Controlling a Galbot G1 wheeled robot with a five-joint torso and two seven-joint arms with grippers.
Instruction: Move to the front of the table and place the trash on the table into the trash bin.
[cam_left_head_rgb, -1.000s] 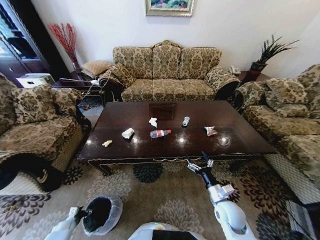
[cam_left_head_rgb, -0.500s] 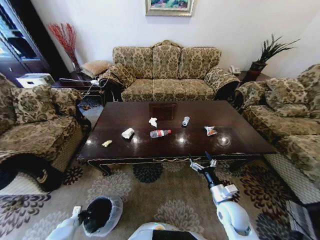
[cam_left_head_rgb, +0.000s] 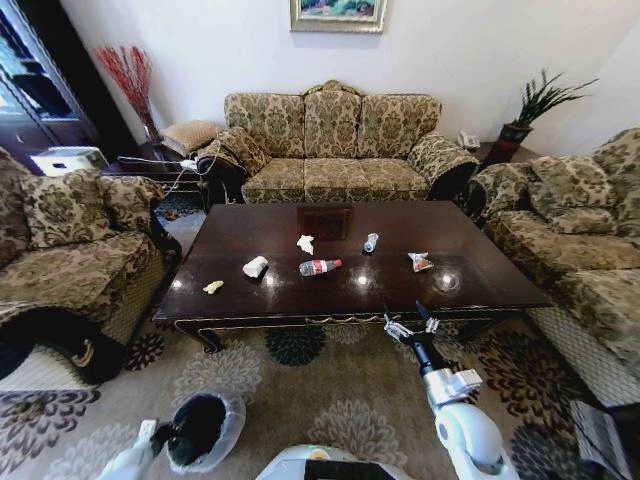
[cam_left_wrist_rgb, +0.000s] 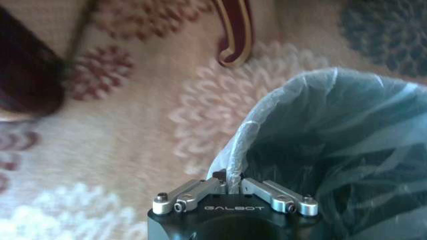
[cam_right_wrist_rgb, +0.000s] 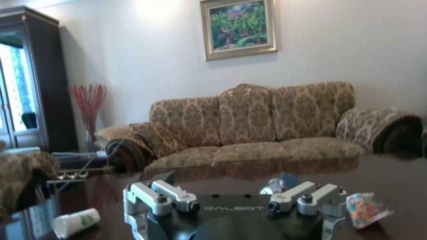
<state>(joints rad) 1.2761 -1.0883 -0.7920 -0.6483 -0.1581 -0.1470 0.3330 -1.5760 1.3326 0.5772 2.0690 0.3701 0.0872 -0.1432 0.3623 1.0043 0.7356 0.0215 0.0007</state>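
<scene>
The dark glossy table (cam_left_head_rgb: 250, 225) stands ahead of me with the trash spread over it: a yellowish scrap (cam_left_head_rgb: 214, 287), a white paper cup (cam_left_head_rgb: 256, 266), a crumpled white paper (cam_left_head_rgb: 306, 243), a red-labelled bottle (cam_left_head_rgb: 321, 267), a clear cup (cam_left_head_rgb: 372, 242) and a snack wrapper (cam_left_head_rgb: 421, 262). My right gripper (cam_left_head_rgb: 408, 322) hangs open just before the table's front edge. In the right wrist view its fingers (cam_right_wrist_rgb: 160, 197) are spread, with the snack wrapper (cam_right_wrist_rgb: 363, 210) and paper cup (cam_right_wrist_rgb: 75, 222) beyond. Low on my left, my left gripper (cam_left_wrist_rgb: 231, 189) is shut on the bag rim of the trash bin (cam_left_wrist_rgb: 333, 150), also (cam_left_head_rgb: 200, 428).
Patterned sofas flank the table: one behind it (cam_left_head_rgb: 335, 150), one on the left (cam_left_head_rgb: 70, 240) and one on the right (cam_left_head_rgb: 580, 230). Floral carpet (cam_left_head_rgb: 330, 390) lies between me and the table. A curled table leg (cam_left_wrist_rgb: 235, 35) is close to the bin.
My right gripper has crept slightly right and toward the table edge. The left arm with the bin has stayed in about the same place in the view.
</scene>
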